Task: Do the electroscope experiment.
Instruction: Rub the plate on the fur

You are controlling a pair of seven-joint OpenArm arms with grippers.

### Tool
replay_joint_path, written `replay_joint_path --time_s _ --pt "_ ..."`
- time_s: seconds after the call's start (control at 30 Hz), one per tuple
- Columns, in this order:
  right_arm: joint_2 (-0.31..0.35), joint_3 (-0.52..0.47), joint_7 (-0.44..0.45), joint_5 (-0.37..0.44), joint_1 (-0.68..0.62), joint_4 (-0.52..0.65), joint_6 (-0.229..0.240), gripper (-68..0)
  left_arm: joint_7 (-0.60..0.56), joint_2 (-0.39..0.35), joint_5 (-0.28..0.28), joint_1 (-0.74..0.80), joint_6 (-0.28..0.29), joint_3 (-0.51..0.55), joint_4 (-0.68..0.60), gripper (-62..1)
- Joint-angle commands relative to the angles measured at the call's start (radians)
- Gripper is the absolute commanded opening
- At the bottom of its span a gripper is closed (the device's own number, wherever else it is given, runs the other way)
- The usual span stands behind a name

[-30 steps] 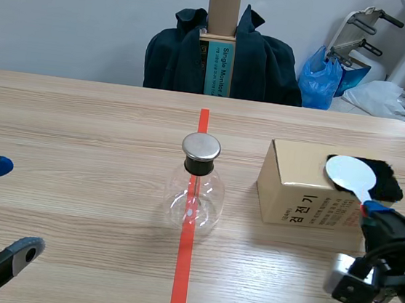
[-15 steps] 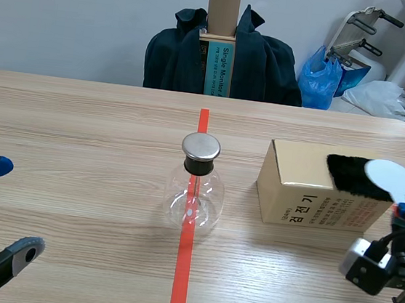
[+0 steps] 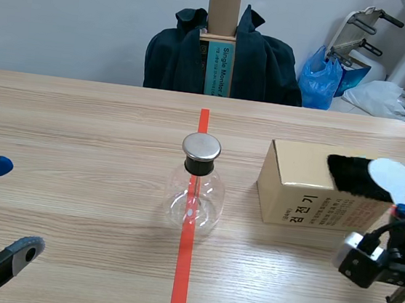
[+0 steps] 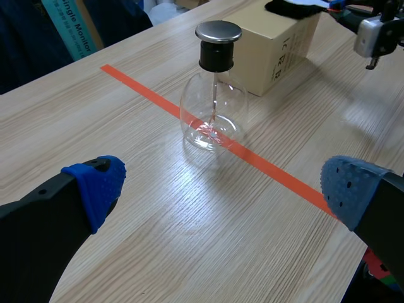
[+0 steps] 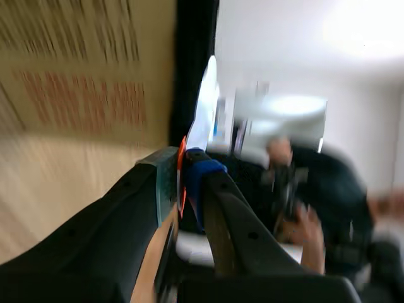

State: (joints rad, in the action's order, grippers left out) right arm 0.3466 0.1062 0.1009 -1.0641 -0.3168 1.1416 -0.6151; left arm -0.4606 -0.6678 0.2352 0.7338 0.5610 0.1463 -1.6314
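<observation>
A glass electroscope flask [image 3: 194,194] with a metal cap [image 3: 201,147] stands on the orange tape line at mid-table. To its right a cardboard box [image 3: 293,191] carries a black fur cloth [image 3: 350,175]. My right gripper [image 3: 404,212] is shut on the stem of a white round paddle [image 3: 394,175], whose disc lies against the cloth's right end. In the right wrist view the paddle [image 5: 203,107] rises from between my fingers [image 5: 158,183] beside the cloth [image 5: 192,63] and box [image 5: 82,69]. My left gripper [image 4: 224,189] stands open, well short of the flask [image 4: 213,107].
Behind the table's far edge a chair draped with a dark jacket [image 3: 177,53] holds a tall box [image 3: 220,44]. Bags and clutter [image 3: 328,74] sit at the back right. The right arm's wrist [image 4: 379,31] shows beside the box [image 4: 278,44] in the left wrist view.
The paddle's disc slid from the cloth's left end to its right end, then stayed there. The right wrist shifted slightly. The left arm has not moved.
</observation>
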Motion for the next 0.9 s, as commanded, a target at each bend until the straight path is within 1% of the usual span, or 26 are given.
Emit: replay_joint_path --time_s 0.0,0.03,0.07,0.1,0.13,0.17,0.2,0.23,0.27,0.33,0.37,0.4,0.47,0.5,0.53,0.6,0.63,0.87 --pt "0.035 -0.010 0.090 -0.010 -0.005 0.013 0.020 -66.9 -0.014 0.003 0.008 -0.003 0.003 -0.003 -0.004 1.4" --pt "0.036 -0.009 0.153 -0.010 -0.003 0.013 0.021 -66.9 -0.014 0.003 0.008 -0.003 0.003 -0.003 -0.004 1.4" --pt "0.033 -0.008 0.193 -0.010 -0.001 0.015 0.020 -66.9 -0.014 0.003 0.008 -0.003 0.003 -0.003 -0.004 1.4" --pt "0.026 -0.007 0.193 -0.009 -0.001 0.018 0.019 -66.9 -0.014 0.003 0.008 -0.003 0.003 -0.003 -0.004 1.4" --pt "0.018 -0.007 0.152 -0.009 -0.002 0.018 0.012 -66.9 -0.014 0.003 0.008 -0.003 0.003 -0.003 -0.004 1.4" --pt "0.013 -0.008 0.087 -0.009 -0.005 0.018 0.011 -66.9 -0.014 0.003 0.008 -0.003 0.003 -0.003 -0.004 1.4" --pt "0.011 -0.008 0.033 -0.008 -0.010 0.018 0.017 -66.9 -0.014 0.003 0.008 -0.003 0.003 -0.003 -0.004 1.4" --pt "0.014 -0.009 0.025 -0.008 -0.014 0.018 0.029 -66.9 -0.014 0.003 0.008 -0.003 0.003 -0.003 -0.004 1.4" --pt "0.020 -0.009 0.058 -0.013 -0.016 0.018 0.039 -66.9 -0.014 0.003 0.008 -0.003 0.003 -0.003 -0.004 1.4" --pt "0.021 -0.008 0.162 -0.024 -0.014 0.019 0.039 -66.9 -0.014 0.003 0.008 -0.003 0.003 -0.003 -0.004 1.4" --pt "0.015 -0.007 0.179 -0.024 -0.010 0.021 0.040 -66.9 -0.014 0.003 0.008 -0.003 0.003 -0.003 -0.004 1.4" --pt "0.009 -0.007 0.159 -0.024 -0.010 0.021 0.040 -66.9 -0.014 0.003 0.008 -0.003 0.003 -0.003 -0.004 1.4" --pt "0.009 -0.007 0.065 -0.024 -0.011 0.020 0.041 -66.9 -0.014 0.003 0.008 -0.003 0.003 -0.003 -0.004 1.4" --pt "0.013 -0.009 0.051 -0.024 -0.014 0.020 0.047 -66.9 -0.014 0.003 0.008 -0.003 0.003 -0.003 -0.004 1.4" --pt "0.018 -0.010 0.068 -0.025 -0.014 0.020 0.054 -66.9 -0.014 0.003 0.008 -0.003 0.003 -0.003 -0.004 1.4" --pt "0.019 -0.010 0.158 -0.028 -0.010 0.021 0.058 -66.9 -0.014 0.003 0.008 -0.003 0.003 -0.003 -0.004 1.4" --pt "0.015 -0.008 0.187 -0.028 -0.002 0.023 0.059 -66.9 -0.014 0.003 0.008 -0.003 0.003 -0.003 -0.004 1.4" --pt "0.008 -0.007 0.190 -0.024 -0.002 0.023 0.063 -66.9 -0.014 0.003 0.008 -0.003 0.003 -0.003 -0.004 1.4"
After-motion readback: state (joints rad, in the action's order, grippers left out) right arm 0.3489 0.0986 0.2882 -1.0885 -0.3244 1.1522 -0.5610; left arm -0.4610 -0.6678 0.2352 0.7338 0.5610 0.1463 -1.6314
